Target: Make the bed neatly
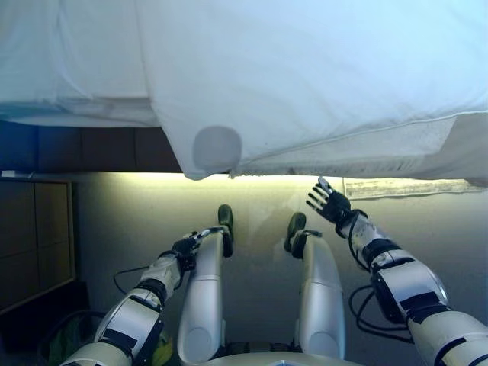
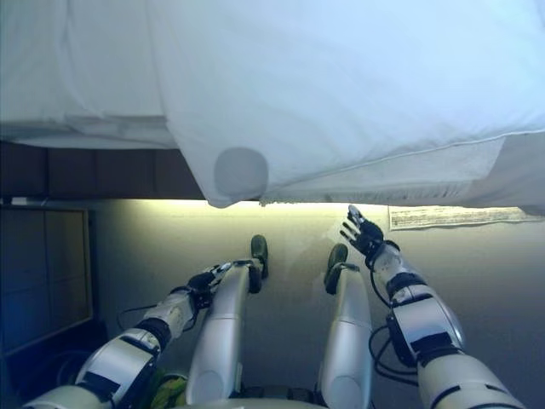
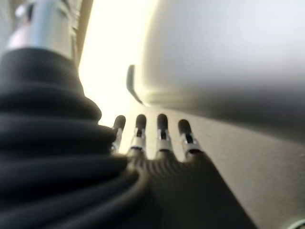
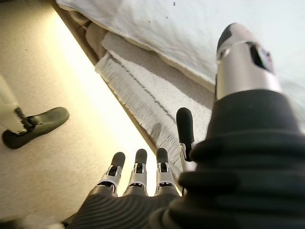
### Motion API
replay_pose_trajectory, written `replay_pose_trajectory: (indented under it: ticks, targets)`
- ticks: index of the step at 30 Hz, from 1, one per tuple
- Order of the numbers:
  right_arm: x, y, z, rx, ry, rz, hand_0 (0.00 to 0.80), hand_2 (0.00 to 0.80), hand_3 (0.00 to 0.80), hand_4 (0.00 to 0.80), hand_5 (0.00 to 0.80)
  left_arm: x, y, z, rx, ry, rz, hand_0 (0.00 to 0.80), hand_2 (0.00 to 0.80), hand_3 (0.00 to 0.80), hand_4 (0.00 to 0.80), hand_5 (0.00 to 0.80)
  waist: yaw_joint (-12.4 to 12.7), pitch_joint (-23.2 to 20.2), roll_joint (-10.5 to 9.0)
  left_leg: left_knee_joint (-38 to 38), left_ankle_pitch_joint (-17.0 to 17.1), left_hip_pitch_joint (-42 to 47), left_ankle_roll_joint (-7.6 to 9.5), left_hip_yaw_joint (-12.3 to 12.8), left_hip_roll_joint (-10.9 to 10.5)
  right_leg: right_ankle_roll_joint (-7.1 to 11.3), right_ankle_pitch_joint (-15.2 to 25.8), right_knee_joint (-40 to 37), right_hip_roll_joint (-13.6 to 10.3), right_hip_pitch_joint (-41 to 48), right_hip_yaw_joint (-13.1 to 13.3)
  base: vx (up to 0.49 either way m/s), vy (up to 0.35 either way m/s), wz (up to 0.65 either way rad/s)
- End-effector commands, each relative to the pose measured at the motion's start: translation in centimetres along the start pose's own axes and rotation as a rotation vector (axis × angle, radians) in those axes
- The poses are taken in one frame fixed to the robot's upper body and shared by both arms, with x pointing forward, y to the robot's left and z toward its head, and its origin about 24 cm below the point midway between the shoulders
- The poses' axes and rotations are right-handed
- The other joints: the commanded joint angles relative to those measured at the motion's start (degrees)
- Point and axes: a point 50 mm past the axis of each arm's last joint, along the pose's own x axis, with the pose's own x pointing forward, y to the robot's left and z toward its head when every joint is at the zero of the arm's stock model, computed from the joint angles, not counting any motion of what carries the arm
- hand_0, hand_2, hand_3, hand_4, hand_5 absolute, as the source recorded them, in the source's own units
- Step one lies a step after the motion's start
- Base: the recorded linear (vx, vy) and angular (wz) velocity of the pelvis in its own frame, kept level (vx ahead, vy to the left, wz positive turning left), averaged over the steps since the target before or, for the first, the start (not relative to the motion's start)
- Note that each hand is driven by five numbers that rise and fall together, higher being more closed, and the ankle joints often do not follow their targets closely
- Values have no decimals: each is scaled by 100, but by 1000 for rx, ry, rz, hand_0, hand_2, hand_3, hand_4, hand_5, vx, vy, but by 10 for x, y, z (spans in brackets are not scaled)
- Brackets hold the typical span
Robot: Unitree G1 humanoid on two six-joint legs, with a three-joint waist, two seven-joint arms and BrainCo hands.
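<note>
A bed with a white duvet (image 1: 305,76) fills the top of the eye views. One duvet corner (image 1: 206,156) hangs down over the bed's near edge. A white fringed blanket (image 4: 143,95) lies under the duvet along the edge at the right. My right hand (image 1: 329,201) is open, raised just below the bed edge, touching nothing; it also shows in the right wrist view (image 4: 143,176). My left hand (image 1: 185,244) hangs low beside me, away from the bed, fingers straight in the left wrist view (image 3: 152,133).
The dark bed base (image 1: 91,149) shows under the mattress at the left. A dark wooden cabinet (image 1: 34,236) stands at the left. Beige carpet (image 1: 137,213) lies between me and the bed. A fringed strip (image 1: 404,187) hangs at the right.
</note>
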Motion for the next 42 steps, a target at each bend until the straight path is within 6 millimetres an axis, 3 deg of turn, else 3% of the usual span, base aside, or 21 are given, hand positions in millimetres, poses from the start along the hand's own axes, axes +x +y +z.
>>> replay_pose_trajectory:
  ticks: [1,6,15,29,38,39,41,42]
  targets:
    - [-4,-4,27,-4,-79,0,0,0,0,0,0,0,-6,-9,-14,5,-8,0,0,0,0,0,189,-230,171,-96,-283,-86,-84,-231,-22,363,411,-525,-107,-180,498,-16,-29,11]
    - [-4,13,57,-22,-148,44,0,0,0,0,0,-1,-3,-8,-21,-12,-10,0,0,0,0,0,265,-193,180,231,-368,-464,-30,-277,-67,274,285,-100,-98,-546,509,-4,-42,15]
    - [-11,39,109,-84,-246,105,0,0,0,0,0,-10,13,-32,-58,-4,2,0,0,0,0,0,367,-157,263,1197,-690,-984,115,-310,-87,76,-110,942,-105,-994,587,47,-14,7]
    - [-36,67,180,-109,-420,163,0,0,0,0,0,-32,54,-66,-102,35,75,0,0,0,0,0,562,-97,328,1850,-684,-1535,177,-413,-21,-107,-336,1781,-82,-1505,617,37,-18,1]
    - [-48,81,199,-131,-481,269,0,0,0,0,0,-40,65,-76,-71,47,72,0,0,0,0,0,601,-91,282,2067,-672,-1458,174,-435,97,-124,-341,1944,-112,-1367,578,5,0,0]
    - [-48,80,198,-132,-484,273,182,182,182,182,182,-41,65,-78,-68,52,74,0,0,0,0,0,603,-96,272,2070,-657,-1404,172,-432,120,-120,-323,1938,-127,-1302,563,54,2,1]
    - [-48,80,196,-129,-495,293,800,800,800,800,800,-43,66,-81,-65,63,75,0,0,0,0,0,601,-99,256,2103,-624,-1307,171,-427,170,-110,-282,1933,-151,-1180,551,67,6,-4]
    - [-48,78,195,-123,-495,302,800,800,800,800,800,-44,68,-84,-62,69,75,0,0,0,0,0,601,-114,242,2096,-597,-1235,169,-424,189,-101,-261,1908,-164,-1085,531,61,11,-9]
